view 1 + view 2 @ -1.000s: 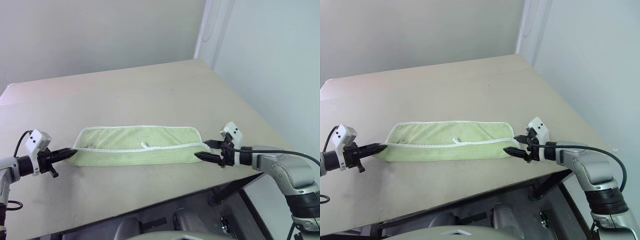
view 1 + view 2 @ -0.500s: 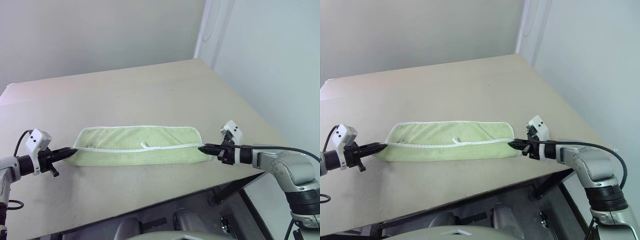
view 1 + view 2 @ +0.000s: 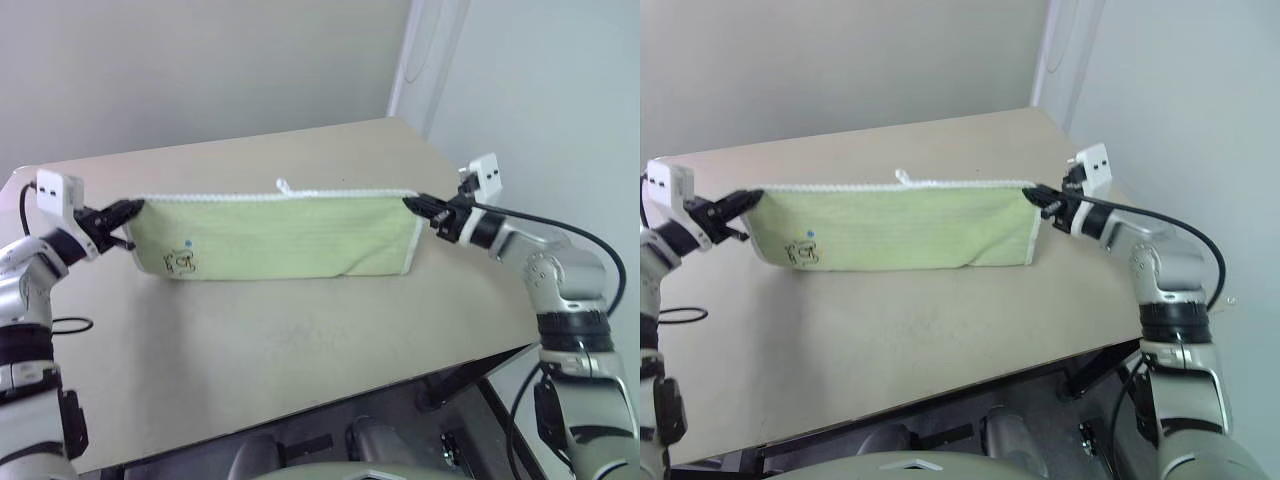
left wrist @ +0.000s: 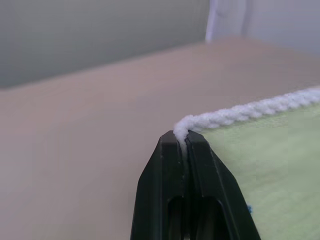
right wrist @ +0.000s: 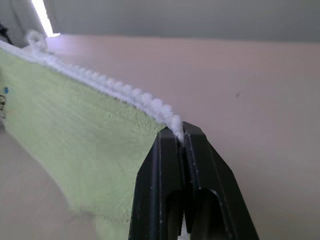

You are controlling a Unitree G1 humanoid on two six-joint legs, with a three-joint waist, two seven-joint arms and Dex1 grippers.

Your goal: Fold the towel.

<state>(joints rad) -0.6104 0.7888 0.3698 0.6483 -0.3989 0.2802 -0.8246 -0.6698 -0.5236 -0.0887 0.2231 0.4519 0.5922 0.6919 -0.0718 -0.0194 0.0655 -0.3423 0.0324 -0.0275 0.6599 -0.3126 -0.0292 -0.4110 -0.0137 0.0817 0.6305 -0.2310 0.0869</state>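
Note:
The pale lime-green towel (image 3: 275,238) hangs stretched above the table, its white-stitched top edge taut and level between my two grippers. My left gripper (image 3: 133,207) is shut on the towel's left top corner (image 4: 183,126). My right gripper (image 3: 411,202) is shut on the right top corner (image 5: 174,122). A small white loop tag (image 3: 284,186) stands up from the top edge near the middle. A small printed mark (image 3: 180,262) sits low on the left of the hanging face. The lower edge hangs close to the tabletop; whether it touches I cannot tell.
The beige table (image 3: 300,340) stretches in front of and behind the hanging towel. Its right edge (image 3: 490,215) runs under my right arm, close to a white wall. A black cable (image 3: 560,232) loops from the right wrist.
The right gripper shut on the towel's right corner. Both grippers then rose and moved away from me, lifting the towel off the table so it hangs stretched between them.

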